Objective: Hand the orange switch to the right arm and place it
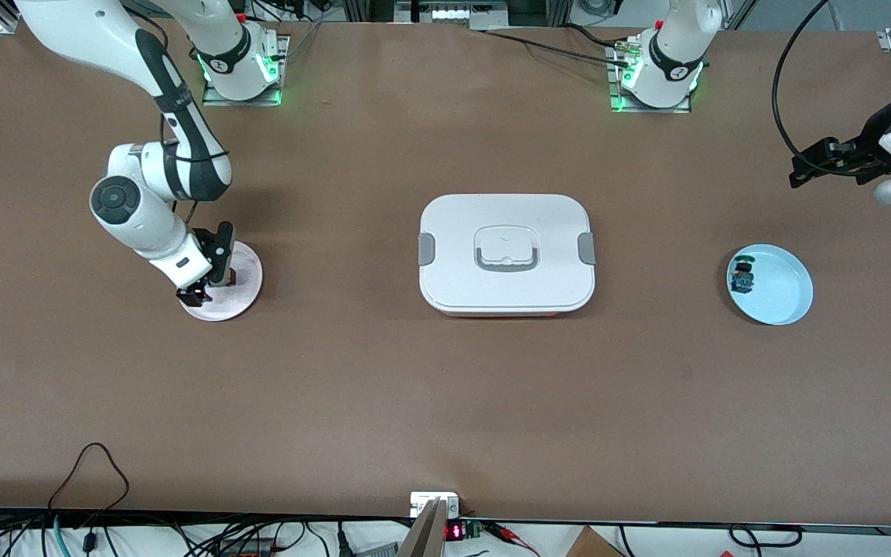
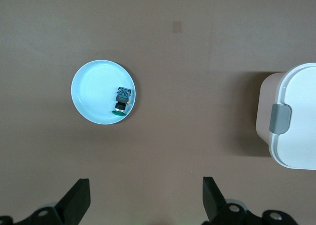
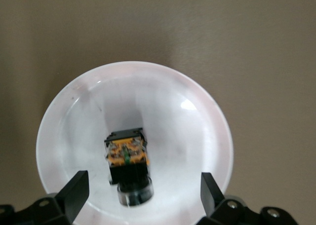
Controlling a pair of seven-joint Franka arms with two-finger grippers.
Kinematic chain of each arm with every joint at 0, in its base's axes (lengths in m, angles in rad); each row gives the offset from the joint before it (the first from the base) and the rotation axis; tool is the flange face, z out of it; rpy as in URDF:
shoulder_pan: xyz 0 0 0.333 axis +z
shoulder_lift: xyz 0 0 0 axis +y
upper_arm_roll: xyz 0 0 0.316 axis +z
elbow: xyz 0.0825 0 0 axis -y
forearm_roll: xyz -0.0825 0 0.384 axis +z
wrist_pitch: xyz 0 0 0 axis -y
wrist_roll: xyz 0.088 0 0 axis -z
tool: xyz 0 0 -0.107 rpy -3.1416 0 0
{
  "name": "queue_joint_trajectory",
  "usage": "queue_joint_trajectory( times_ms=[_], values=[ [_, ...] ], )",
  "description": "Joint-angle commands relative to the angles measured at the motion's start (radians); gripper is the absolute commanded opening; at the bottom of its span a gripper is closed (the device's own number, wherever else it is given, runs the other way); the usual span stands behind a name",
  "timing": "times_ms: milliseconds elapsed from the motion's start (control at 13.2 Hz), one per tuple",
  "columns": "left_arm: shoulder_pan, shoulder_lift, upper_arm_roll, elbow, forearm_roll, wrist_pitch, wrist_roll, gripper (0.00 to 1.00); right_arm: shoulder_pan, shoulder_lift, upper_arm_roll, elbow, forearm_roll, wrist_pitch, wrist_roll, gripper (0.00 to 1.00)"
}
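The orange switch (image 3: 127, 158) lies on its side on a pale pink plate (image 3: 197, 101) toward the right arm's end of the table. Its amber body and black button end show in the right wrist view. In the front view it is a small dark spot (image 1: 228, 275) beside the gripper. My right gripper (image 3: 143, 190) hangs low over this plate (image 1: 243, 298), open, its fingers (image 3: 74, 190) wide on either side of the switch and not touching it. My left gripper (image 2: 146, 200) is open and empty, held high over the table near a light blue plate (image 2: 94, 87).
A green-capped, blue-bodied switch (image 2: 121, 102) lies in the light blue plate (image 1: 782, 298) toward the left arm's end. A closed white lunch box (image 1: 506, 255) with grey clips stands mid-table. Cables and a small display run along the table edge nearest the front camera.
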Motion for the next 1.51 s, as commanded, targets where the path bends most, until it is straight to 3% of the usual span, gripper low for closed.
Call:
queue_joint_trajectory(
  times_ms=[0, 227, 530, 1136, 1438],
  values=[
    [-0.006, 0.024, -0.011, 0.06, 0.026, -0.031, 0.0, 1.0, -0.002, -0.065, -0.01, 0.066, 0.022, -0.137, 0.006, 1.0],
    [0.003, 0.044, -0.007, 0.083, 0.025, -0.037, 0.002, 1.0, 0.001, -0.088, -0.036, 0.184, 0.139, -0.282, 0.05, 1.0],
    [0.009, 0.043, 0.004, 0.083, 0.017, -0.037, 0.0, 1.0, 0.001, -0.108, -0.038, 0.305, 0.143, -0.421, 0.182, 1.0],
    [0.033, 0.049, 0.004, 0.083, 0.016, -0.045, -0.009, 1.0, 0.001, -0.14, -0.036, 0.364, 0.134, -0.623, 1.048, 1.0],
    [0.033, 0.049, 0.004, 0.083, 0.015, -0.048, -0.009, 1.0, 0.021, -0.172, -0.032, 0.391, 0.131, -0.753, 1.241, 1.0]
  ],
)
